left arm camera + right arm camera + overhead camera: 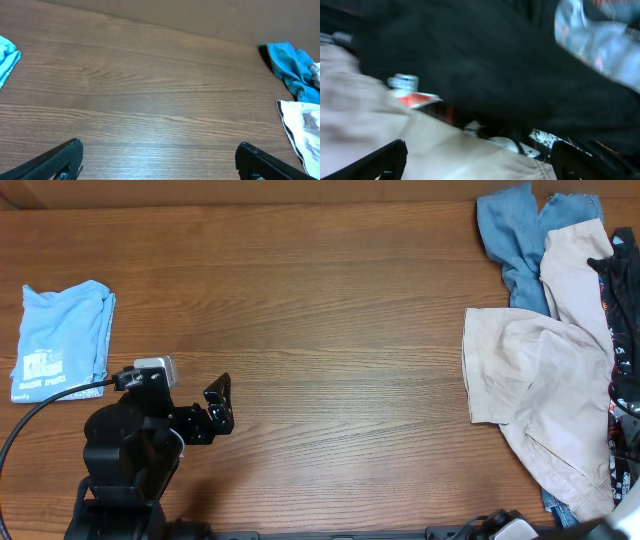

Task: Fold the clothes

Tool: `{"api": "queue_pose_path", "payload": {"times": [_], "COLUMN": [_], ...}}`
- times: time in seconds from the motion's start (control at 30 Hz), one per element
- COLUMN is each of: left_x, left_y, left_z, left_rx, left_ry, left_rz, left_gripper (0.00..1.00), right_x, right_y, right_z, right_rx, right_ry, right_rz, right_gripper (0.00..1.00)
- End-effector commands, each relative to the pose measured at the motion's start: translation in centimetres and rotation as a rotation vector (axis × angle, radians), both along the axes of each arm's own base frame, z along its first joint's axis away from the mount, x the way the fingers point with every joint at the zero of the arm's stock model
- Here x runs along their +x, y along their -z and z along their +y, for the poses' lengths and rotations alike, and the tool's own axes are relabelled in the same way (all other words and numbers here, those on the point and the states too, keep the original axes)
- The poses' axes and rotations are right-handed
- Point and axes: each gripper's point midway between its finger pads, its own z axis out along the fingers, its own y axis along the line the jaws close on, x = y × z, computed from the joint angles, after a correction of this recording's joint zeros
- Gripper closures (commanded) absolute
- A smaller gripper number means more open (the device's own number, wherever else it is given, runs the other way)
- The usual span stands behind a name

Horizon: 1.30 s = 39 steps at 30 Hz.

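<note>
Brown wood-grain table (320, 330) fills most of the overhead view, with clothes at both ends. Near the left edge lies a light blue shirt (60, 340), folded into a rough square with white print facing up. At the right end sits an unfolded pile. A blue garment (515, 235) is crumpled at the far corner, and a beige garment (530, 380) spreads wide in front of it and partly over it. A black garment (622, 330) with light markings runs along the right edge of the picture, its edge lying on the beige one.

The left gripper (218, 410) is over the front left of the table, near the folded shirt but apart from it. In its wrist view the jaws stand wide apart above bare wood and hold nothing.

The right gripper (477, 167) shows clearly only in its own wrist view, which is blurred. Its fingers (380, 162) sit in the lower corners, spread wide and close above the pile. Black cloth crosses the upper part of that view, beige cloth fills the lower left, and a small red label (417, 100) lies where the two meet. The jaws are open, and as far as the blur allows, no fold is pinched between them
</note>
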Motion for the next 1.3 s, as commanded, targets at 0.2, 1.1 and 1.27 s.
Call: {"api": "queue_pose_path", "payload": {"times": [0.2,1.1,1.27], "left_x": [0.1,0.3,0.3], "left_y": [-0.9,-1.1,-1.1], "left_z": [-0.1,0.7,0.7], "left_rx": [0.025,0.046,0.046], "left_ry": [0.016,-0.024,-0.024], "left_rz": [-0.024,-0.035,-0.035], "left_gripper": [0.0,0.0,0.0], "right_x": [-2.0,4.1,3.9], "right_y": [4.2,-0.9,0.1], "right_z": [-1.6,-2.8,-2.6], "right_rx": [0.078,-0.066,-0.047], "right_ry": [0.05,-0.385,-0.411], "right_rz": [0.191,0.254,0.277], "right_gripper": [0.05,0.07,0.1]}}
